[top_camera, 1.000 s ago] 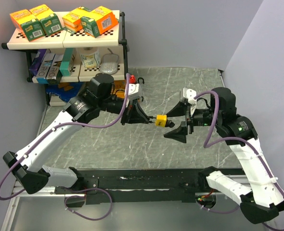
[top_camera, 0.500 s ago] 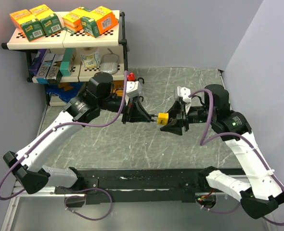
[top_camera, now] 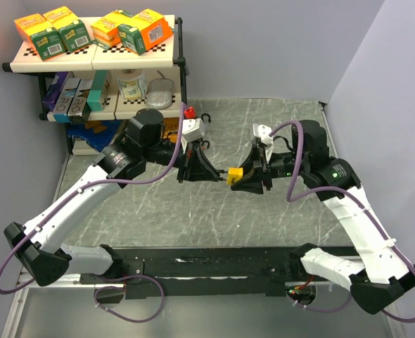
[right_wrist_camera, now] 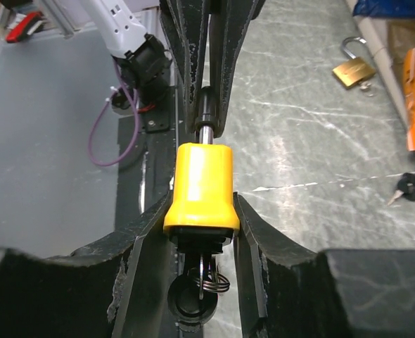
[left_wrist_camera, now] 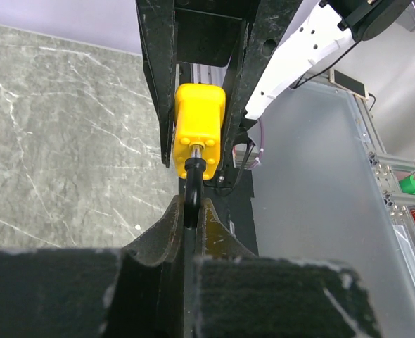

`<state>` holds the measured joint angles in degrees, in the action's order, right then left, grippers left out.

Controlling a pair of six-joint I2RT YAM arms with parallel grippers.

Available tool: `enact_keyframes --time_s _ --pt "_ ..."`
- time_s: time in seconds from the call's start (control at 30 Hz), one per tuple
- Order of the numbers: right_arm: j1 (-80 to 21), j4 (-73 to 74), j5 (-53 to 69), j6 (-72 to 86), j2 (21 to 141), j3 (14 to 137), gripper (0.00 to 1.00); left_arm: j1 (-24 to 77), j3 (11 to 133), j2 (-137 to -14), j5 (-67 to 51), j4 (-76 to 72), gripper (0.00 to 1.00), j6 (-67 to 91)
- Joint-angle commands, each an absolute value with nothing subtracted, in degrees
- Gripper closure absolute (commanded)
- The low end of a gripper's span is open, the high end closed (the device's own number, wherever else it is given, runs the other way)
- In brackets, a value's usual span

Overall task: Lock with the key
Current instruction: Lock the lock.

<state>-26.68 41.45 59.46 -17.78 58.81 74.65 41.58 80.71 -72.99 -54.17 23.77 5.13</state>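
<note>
My right gripper (right_wrist_camera: 202,210) is squeezed shut on the yellow body of the padlock (right_wrist_camera: 200,172). A small metal ring (right_wrist_camera: 209,279) hangs from the lock's near end. My left gripper (left_wrist_camera: 190,209) is pinched tight on the black shackle (left_wrist_camera: 193,169). The lock sits between them, above the grey table (top_camera: 158,204). A brass lock (right_wrist_camera: 353,69) lies well apart

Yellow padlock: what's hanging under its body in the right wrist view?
A metal ring and a black key head; any key blade is hidden by the padlock.
</note>
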Motion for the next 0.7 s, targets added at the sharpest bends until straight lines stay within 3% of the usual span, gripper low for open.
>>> enact_keyframes --time_s 0.0,0.67 --pt "-29.4 33.2 62.1 -14.9 60.6 76.5 1.0 44.2 79.7 -72.5 -55.4 12.8 0.99 8.7" --pt "-33.3 23.6 64.1 -10.7 65.4 77.5 1.0 50.6 76.6 -76.8 -54.1 4.2 0.99 11.4"
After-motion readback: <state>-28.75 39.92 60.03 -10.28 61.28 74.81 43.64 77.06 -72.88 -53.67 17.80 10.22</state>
